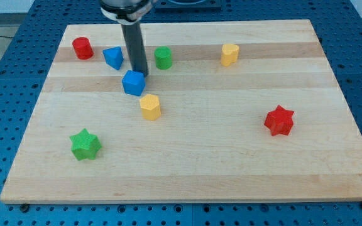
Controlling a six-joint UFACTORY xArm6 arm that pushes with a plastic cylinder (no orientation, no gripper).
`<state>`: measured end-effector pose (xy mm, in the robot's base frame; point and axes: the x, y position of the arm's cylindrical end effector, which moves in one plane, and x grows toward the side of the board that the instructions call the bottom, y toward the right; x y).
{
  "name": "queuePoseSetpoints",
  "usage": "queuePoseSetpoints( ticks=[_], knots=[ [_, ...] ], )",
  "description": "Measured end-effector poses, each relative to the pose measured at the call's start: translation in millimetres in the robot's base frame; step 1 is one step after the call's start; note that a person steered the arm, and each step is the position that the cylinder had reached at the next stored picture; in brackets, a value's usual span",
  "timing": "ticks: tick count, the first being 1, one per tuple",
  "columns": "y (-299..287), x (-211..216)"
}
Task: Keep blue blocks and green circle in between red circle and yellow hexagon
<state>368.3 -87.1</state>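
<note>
The red circle (82, 48) stands near the board's top left. A blue triangular block (113, 57) sits just right of it. A blue cube (133, 83) lies lower, toward the middle. The green circle (163, 58) is right of the rod. One yellow heart-shaped block (230, 54) sits at the top right of centre, another yellow block (149, 107) lies below the blue cube. My tip (139, 73) is at the blue cube's upper right edge, touching or nearly touching it, between the blue triangular block and the green circle.
A green star (85, 144) lies at the lower left. A red star (279, 120) lies at the right. The wooden board (231, 169) rests on a blue perforated table.
</note>
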Motion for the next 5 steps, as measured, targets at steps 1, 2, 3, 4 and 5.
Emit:
queuePoseSetpoints(
  ticks=[1, 2, 3, 4, 5],
  knots=[
    [33.8, 36.8],
    [5.2, 33.9],
    [-54.4, 2.2],
    [18.2, 25.6],
    [97.3, 43.9]
  ],
)
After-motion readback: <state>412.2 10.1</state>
